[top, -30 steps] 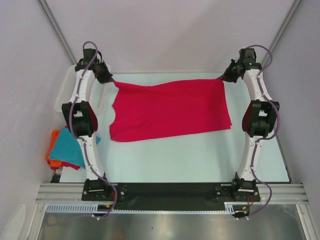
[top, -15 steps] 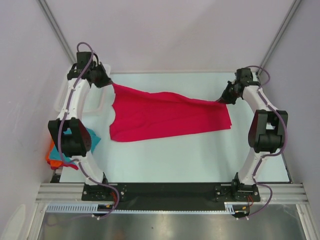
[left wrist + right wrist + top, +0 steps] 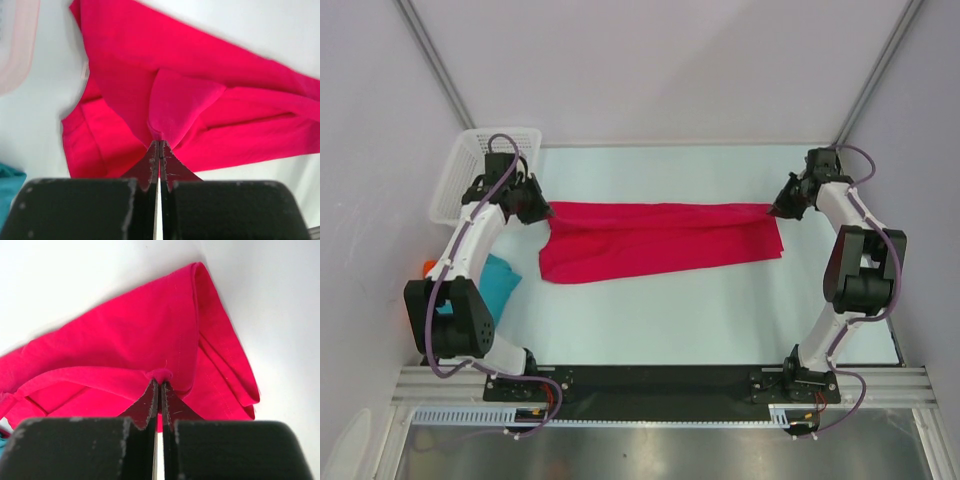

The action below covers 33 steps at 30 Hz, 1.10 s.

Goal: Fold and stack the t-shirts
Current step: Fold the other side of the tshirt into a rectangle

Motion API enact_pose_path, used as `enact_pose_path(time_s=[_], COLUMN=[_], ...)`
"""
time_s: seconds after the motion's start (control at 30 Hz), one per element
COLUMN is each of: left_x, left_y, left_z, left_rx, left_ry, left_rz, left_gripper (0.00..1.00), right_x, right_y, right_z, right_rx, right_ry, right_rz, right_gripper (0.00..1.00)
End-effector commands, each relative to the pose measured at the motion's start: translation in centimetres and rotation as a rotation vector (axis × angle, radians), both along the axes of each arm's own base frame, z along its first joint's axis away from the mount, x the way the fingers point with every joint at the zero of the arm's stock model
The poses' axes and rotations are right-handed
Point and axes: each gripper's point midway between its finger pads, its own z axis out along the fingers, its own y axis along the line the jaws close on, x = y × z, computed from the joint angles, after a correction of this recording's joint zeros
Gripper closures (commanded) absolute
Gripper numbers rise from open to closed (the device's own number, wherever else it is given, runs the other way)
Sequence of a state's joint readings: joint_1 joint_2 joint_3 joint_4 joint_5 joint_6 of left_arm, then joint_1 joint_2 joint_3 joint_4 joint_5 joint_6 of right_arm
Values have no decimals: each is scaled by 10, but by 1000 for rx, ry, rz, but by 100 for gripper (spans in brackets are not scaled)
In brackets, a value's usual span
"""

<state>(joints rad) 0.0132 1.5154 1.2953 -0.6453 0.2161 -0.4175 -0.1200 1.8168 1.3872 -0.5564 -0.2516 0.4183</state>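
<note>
A large crimson-pink t-shirt point(image 3: 660, 240) lies across the middle of the table, its far edge lifted and drawn toward the near side. My left gripper point(image 3: 546, 212) is shut on its far left corner, the cloth point(image 3: 175, 105) pinched at the fingertips point(image 3: 159, 145). My right gripper point(image 3: 776, 210) is shut on the far right corner, a small bunch of cloth point(image 3: 160, 374) between its fingertips point(image 3: 159, 385). A teal t-shirt point(image 3: 500, 275) lies at the left edge, partly behind the left arm, with a bit of an orange t-shirt point(image 3: 427, 268) beside it.
A white mesh basket point(image 3: 470, 170) stands at the far left corner, just behind the left arm. Bare pale table point(image 3: 700, 310) stretches between the pink shirt and the arm bases. Walls enclose the far side and both flanks.
Both grippers have carried the shirt's far edge toward the near side, the right one also moving lower. The raised cloth has come down over the shirt, which looks narrower. The basket has come into view.
</note>
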Motion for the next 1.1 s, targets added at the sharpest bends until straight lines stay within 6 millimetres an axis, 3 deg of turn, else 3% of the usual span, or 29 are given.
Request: enact_pose_path(time_s=[0.0, 0.3, 0.7, 0.97, 1.0, 1.07], left_x=[-9, -30, -48, -55, -56, -57], left_y=[1, 6, 6, 4, 4, 4], left_z=[16, 3, 1, -3, -4, -3], left_rx=[26, 59, 65, 52, 52, 53], left_ry=[-73, -31, -13, -6, -3, -4], left_rz=[-16, -21, -35, -42, -42, -43], left_gripper=[100, 100, 100, 100, 100, 100], right_x=[3, -20, -30, -38, -38, -39], right_y=[2, 0, -8, -7, -6, -5], right_z=[18, 16, 36, 14, 12, 5], right_rx=[9, -13, -50, -46, -42, -30], right_ry=[-57, -43, -78, -31, -25, -6], right_rz=[-2, -8, -38, -25, -23, -16], right_gripper=[100, 100, 100, 100, 99, 83])
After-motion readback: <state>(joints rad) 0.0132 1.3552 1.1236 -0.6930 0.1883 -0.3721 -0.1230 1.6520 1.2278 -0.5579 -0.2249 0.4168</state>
